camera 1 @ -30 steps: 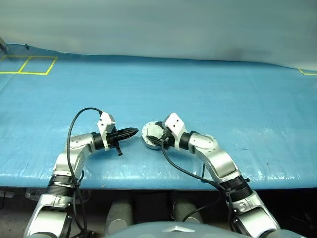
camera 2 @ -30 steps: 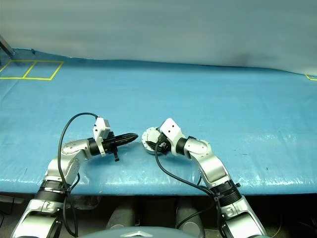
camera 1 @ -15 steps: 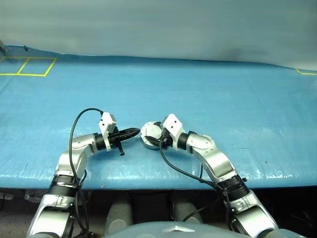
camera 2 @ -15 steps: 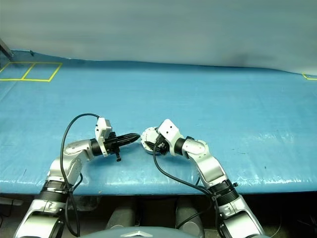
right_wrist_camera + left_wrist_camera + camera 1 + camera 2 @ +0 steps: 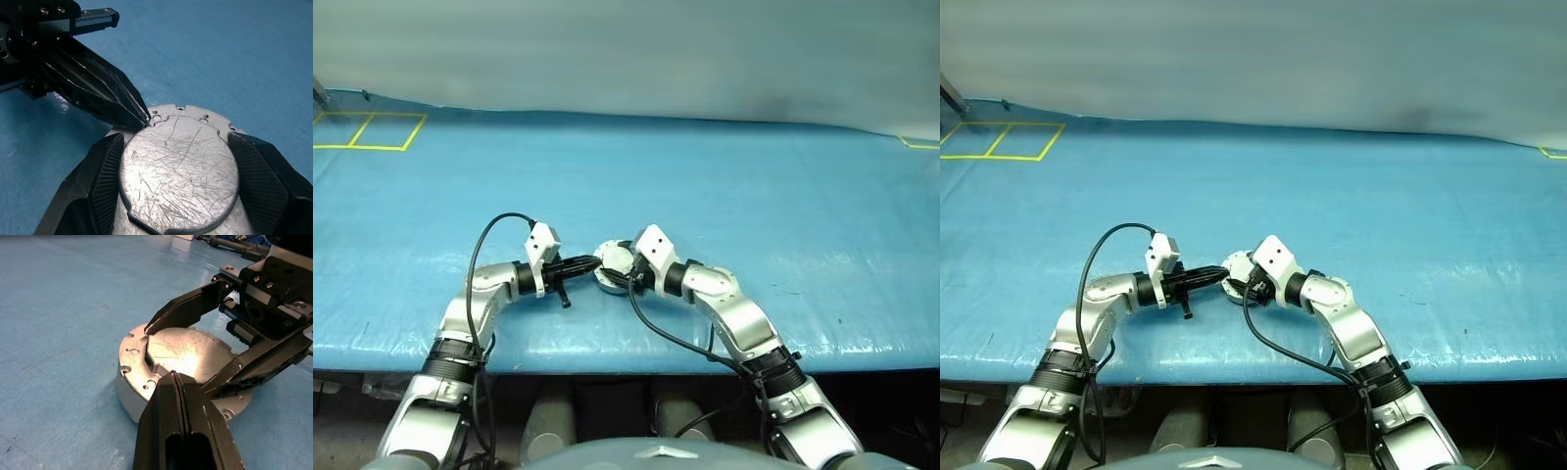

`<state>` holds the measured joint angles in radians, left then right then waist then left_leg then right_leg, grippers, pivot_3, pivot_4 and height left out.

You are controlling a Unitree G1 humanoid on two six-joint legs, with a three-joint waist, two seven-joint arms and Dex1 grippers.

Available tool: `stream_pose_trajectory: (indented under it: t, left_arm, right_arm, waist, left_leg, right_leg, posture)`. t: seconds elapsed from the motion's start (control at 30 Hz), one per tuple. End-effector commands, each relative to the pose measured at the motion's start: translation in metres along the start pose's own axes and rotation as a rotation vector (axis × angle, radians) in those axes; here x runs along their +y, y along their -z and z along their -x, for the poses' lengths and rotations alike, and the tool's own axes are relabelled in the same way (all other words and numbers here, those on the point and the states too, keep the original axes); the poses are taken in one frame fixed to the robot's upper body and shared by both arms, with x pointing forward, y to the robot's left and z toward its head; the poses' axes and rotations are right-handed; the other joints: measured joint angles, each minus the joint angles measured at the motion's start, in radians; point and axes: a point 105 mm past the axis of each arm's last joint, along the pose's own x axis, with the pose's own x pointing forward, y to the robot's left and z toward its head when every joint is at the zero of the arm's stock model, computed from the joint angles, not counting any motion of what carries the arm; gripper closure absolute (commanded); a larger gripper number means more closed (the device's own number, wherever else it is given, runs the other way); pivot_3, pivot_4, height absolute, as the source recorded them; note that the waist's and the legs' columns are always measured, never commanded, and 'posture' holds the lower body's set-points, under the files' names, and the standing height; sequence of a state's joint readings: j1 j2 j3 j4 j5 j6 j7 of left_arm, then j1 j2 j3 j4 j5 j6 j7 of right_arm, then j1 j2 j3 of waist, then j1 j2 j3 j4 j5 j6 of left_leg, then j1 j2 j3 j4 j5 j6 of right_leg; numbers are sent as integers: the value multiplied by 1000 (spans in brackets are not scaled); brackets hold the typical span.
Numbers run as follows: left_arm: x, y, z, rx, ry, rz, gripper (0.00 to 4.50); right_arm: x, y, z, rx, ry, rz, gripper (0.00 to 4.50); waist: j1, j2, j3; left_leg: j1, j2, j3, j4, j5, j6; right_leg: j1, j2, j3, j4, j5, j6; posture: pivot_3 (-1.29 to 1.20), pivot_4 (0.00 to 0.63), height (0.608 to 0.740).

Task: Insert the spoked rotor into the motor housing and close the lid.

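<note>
Centre frame: the right pincer (image 5: 178,161) clamps the lid on the motor housing (image 5: 132,399); the left pincer (image 5: 177,382), pressed together, nudges the lid (image 5: 178,171) and may slip off.

Head overview; close wrist views

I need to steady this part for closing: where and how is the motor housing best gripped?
By its round outer wall, jaws across the full width, coming in low from the robot's right, though the right gripper now holds the lid instead. The motor housing lies flat on the table, the scratched lid covers its top, and the shut left gripper crowds the opposite side.
</note>
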<state>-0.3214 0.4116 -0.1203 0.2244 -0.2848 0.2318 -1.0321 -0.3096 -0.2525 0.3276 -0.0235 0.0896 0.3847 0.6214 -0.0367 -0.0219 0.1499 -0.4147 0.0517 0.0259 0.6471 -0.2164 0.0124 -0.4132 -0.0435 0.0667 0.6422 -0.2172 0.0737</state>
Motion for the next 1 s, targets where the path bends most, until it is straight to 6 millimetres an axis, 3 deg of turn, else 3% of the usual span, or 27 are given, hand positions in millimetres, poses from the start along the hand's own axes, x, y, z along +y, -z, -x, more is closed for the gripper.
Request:
stream_pose_trajectory:
  t: [0.03,0.13,0.27,0.3,0.4,0.57,0.67,0.77,1.0]
  left_arm:
    - [-3,10,-3,43,6,3,4500]
    - [-4,10,-3,42,7,3,4500]
    - [-4,10,-2,37,5,4,4500]
    - [-4,10,-2,34,4,5,4500]
    - [-4,9,-2,28,3,9,4500]
    - [-5,8,-2,10,3,17,4500]
    - [-6,9,-2,7,1,20,4500]
    - [-7,10,-2,-3,1,20,4500]
    - [-7,7,-1,-41,-25,20,4500]
  right_arm:
    - [-6,4,2,16,44,-61,1425]
    - [-3,0,4,1,15,-46,1425]
    - [-4,-13,6,-56,15,-33,122]
    - [-6,-18,6,-73,37,-21,14]
    - [-8,-33,12,-125,62,48,14]
    - [-21,-55,29,-216,167,14,14]
    - [-28,-51,40,-222,212,-101,14]
    - [-31,-30,56,-207,235,-327,14]
    - [-18,12,83,-257,212,-834,14]
  waist:
    - [0,0,0]
    - [0,0,0]
    - [2,0,0]
    - [3,0,0]
    - [4,0,0]
    - [8,0,0]
    - [12,0,0]
    - [15,0,0]
    - [12,0,0]
  left_leg:
    - [0,0,0,0,0,0]
    - [0,0,0,0,0,0]
    - [-1,0,0,0,0,0]
    - [-2,0,0,0,0,0]
    - [-3,-1,0,0,0,0]
    - [-4,-1,0,0,0,0]
    - [-4,-1,0,-1,0,0]
    - [-4,-1,0,-1,-1,-1]
    - [-5,0,0,-2,-1,-2]
  right_leg:
    - [0,0,0,0,0,0]
    - [-1,0,0,0,0,0]
    - [-1,-1,0,-1,0,0]
    - [-1,-1,0,-1,0,0]
    - [-1,-1,0,-1,0,0]
    - [-2,-1,0,-1,0,0]
    - [-1,-1,0,-2,0,0]
    - [-1,-1,0,-2,0,-1]
    - [-2,-1,0,-4,2,-4]
  posture:
    - [0,150,740]
    - [0,150,740]
    - [0,150,740]
    - [0,150,740]
    - [0,150,740]
    - [0,150,740]
    - [0,150,740]
    - [0,150,740]
    - [0,150,740]
